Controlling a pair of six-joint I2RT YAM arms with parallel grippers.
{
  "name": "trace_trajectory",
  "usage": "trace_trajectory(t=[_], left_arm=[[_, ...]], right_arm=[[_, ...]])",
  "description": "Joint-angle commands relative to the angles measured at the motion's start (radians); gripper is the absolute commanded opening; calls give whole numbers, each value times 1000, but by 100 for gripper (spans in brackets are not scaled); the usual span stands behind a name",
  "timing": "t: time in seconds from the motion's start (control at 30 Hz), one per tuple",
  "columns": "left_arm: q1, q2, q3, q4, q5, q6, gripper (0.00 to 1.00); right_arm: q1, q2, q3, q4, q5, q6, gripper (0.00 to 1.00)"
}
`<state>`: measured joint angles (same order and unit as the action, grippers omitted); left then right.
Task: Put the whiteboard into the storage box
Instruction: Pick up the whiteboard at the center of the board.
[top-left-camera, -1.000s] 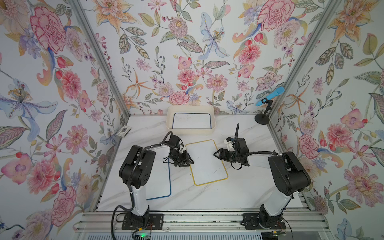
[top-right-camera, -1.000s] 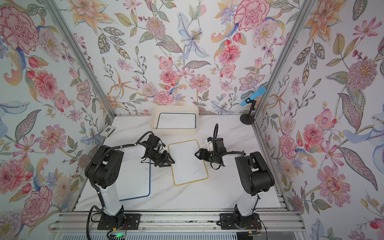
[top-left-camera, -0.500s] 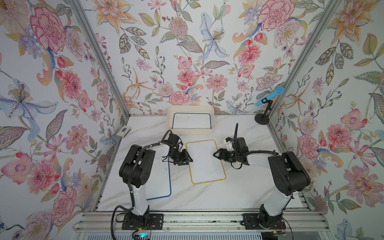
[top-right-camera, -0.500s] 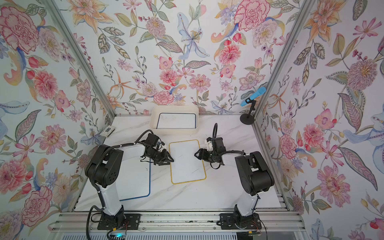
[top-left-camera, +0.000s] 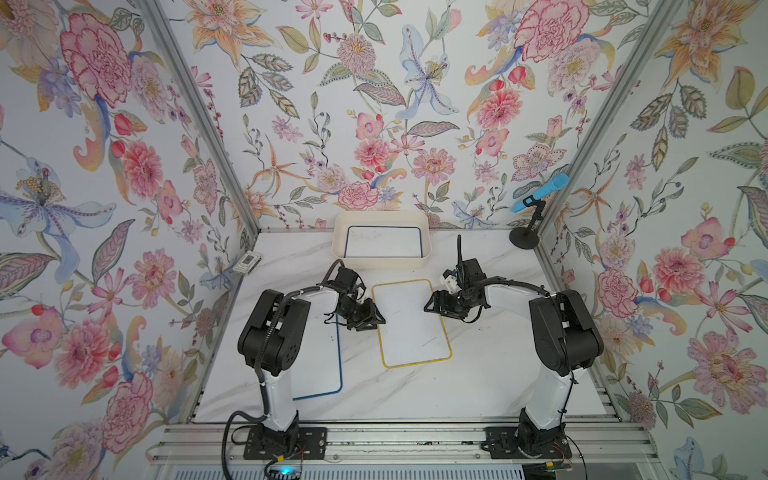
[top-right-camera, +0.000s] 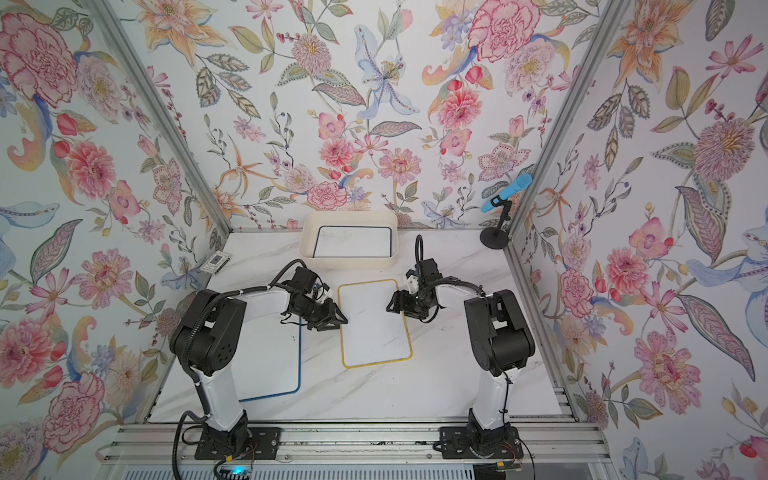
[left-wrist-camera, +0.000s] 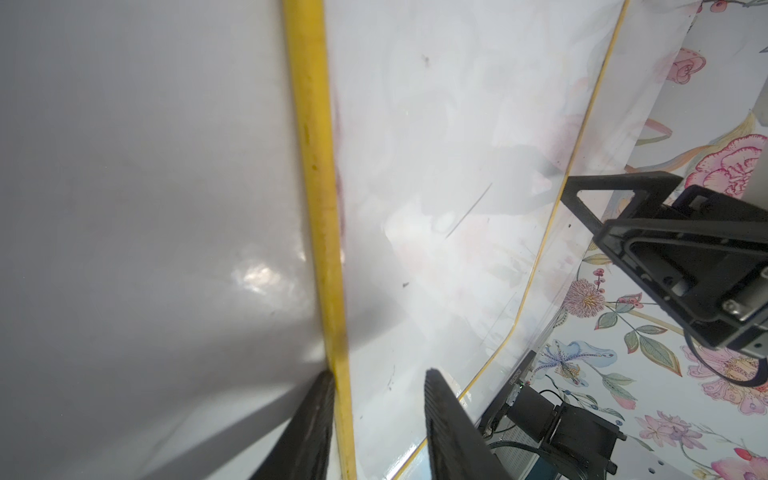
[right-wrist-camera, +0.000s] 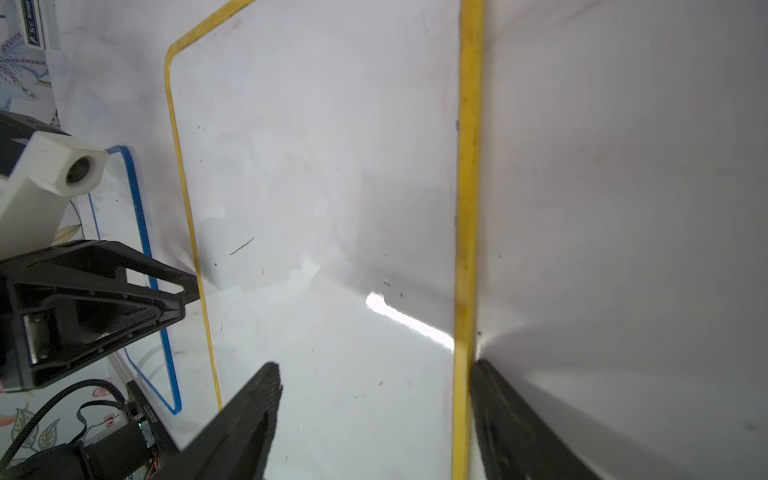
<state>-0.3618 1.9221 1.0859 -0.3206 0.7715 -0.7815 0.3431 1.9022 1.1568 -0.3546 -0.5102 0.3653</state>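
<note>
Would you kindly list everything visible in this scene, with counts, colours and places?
box: 1, cream, rear centre of table
dark-edged board: 1, white, inside the box
yellow-edged board: 1, white, mid-table between the grippers
blue-edged board: 1, white, table's left side
microphone: 1, blue on black stand, rear right corner
small device: 1, white and dark, rear left edge
table: 1, white marble
left gripper: 1, black, open, straddling the yellow-edged board's edge
right gripper: 1, black, open, straddling its opposite edge

Floral wallpaper (top-left-camera: 374, 104) covers the walls around a white marble tabletop (top-left-camera: 478, 374), where a blue tool (top-left-camera: 540, 193) sits tilted on a black stand (top-left-camera: 523, 240) in the far right corner and a small card (top-left-camera: 247, 262) lies at the left edge.
</note>
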Motion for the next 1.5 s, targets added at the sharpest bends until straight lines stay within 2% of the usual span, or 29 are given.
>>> trace_trajectory(t=[0.0,0.2,0.9,1.47], left_arm=[[9,81,-62,-40,-227,18,40],[9,80,-69,-26,-219,14,40],[-4,83,5,-121,-249,54,41],[-94,40,92,-72,-130,62,35]], right_arm=[[27,128,12,-251,99,-51,75],[23,177,117,-323,109,-95,74],[89,252,188,-335,99,-140,74],[81,259,183,-294,13,-145,72]])
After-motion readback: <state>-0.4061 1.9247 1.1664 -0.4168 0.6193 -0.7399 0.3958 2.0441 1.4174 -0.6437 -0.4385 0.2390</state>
